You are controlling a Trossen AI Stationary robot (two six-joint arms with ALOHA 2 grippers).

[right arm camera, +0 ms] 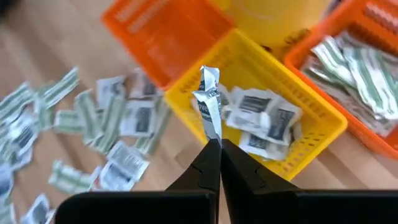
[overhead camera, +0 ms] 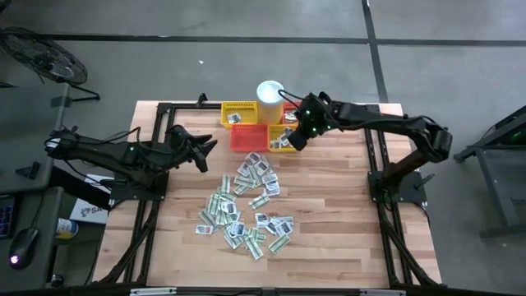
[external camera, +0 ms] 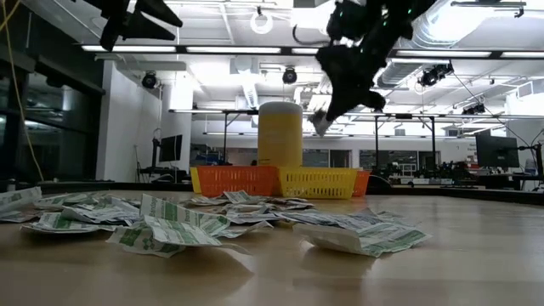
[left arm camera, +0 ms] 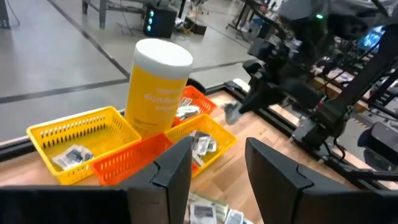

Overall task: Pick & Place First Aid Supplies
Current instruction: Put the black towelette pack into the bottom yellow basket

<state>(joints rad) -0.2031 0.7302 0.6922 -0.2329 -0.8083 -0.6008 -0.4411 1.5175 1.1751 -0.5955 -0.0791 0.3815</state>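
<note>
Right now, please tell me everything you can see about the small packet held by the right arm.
The packet is a small flat sachet, white with dark print, looking like crinkled paper or foil. It stands on edge, pinched at its lower end by the shut right tool. It hangs in the air above the yellow basket, which already holds similar packets. Nothing else touches it.

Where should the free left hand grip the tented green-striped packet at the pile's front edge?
Come from above with the open left hand and pinch the packet across its raised fold; it tents up off the table, giving the fingers an edge.

Lab hall: monitors (external camera: 170,150), workbenches (external camera: 442,180), ceiling striplights (external camera: 136,48).
</note>
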